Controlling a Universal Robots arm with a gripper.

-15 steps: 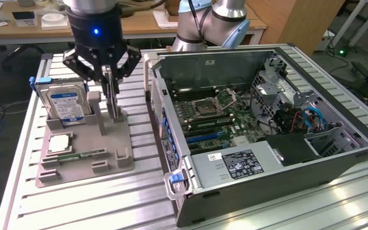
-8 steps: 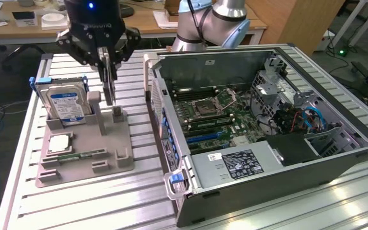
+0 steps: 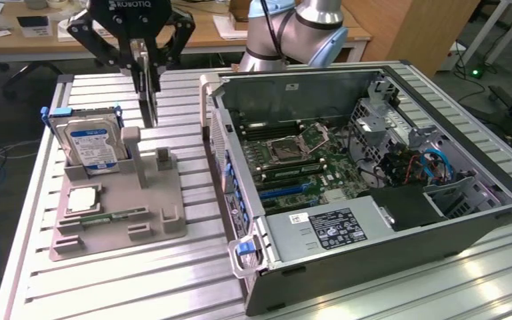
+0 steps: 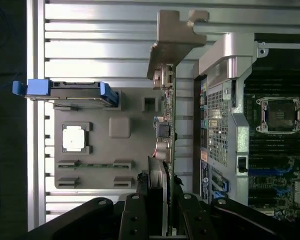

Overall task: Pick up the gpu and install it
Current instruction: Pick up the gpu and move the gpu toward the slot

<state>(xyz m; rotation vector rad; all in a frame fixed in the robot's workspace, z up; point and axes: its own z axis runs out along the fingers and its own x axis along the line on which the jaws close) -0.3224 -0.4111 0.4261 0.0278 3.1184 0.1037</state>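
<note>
My gripper (image 3: 149, 65) hangs above the far part of the grey holder tray (image 3: 149, 200), shut on the gpu (image 3: 149, 100). The thin dark card hangs edge-on below the fingers, lifted clear of the tray, a little to the exterior view's left of the open computer case (image 3: 372, 167). In the wrist view the gpu (image 4: 170, 125) runs as a narrow edge out from the gripper (image 4: 165, 192), and its silver metal bracket (image 4: 172, 37) is at the far end. The case's motherboard (image 3: 301, 167) lies exposed.
A silver hard drive (image 3: 91, 147) with a blue label stands in the tray beside blue clips. A square processor chip (image 3: 83, 199) and a green memory stick (image 3: 105, 217) lie in the tray's front slots. The case's wall (image 3: 216, 133) stands close to the card.
</note>
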